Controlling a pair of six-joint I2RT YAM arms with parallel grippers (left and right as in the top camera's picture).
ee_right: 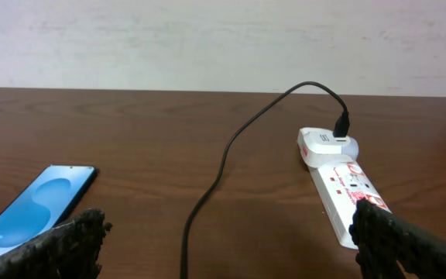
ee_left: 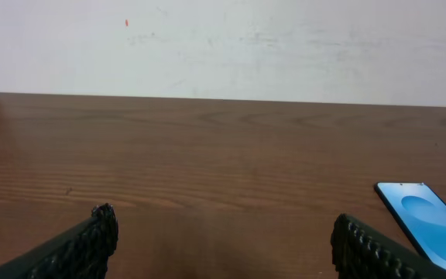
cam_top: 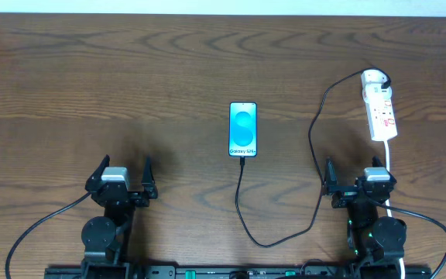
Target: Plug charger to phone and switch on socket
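The phone (cam_top: 242, 129) lies face up in the middle of the table, its light-blue screen lit; it also shows as the phone (ee_left: 428, 221) and the phone (ee_right: 37, 205). The black charger cable (cam_top: 313, 155) runs from a white adapter on the socket (cam_top: 379, 105) at the far right, loops near the front edge, and ends at the phone's near edge; I cannot tell if its tip is inserted. My left gripper (cam_top: 124, 167) is open, left of and nearer than the phone. My right gripper (cam_top: 352, 169) is open just short of the socket (ee_right: 347, 194), over the cable (ee_right: 223, 155).
The socket's white cord (cam_top: 389, 167) runs toward the front past my right arm. Bare brown wood lies ahead of the left gripper (ee_left: 227, 236) and between the fingers of the right gripper (ee_right: 227, 236). A white wall closes the table's far edge.
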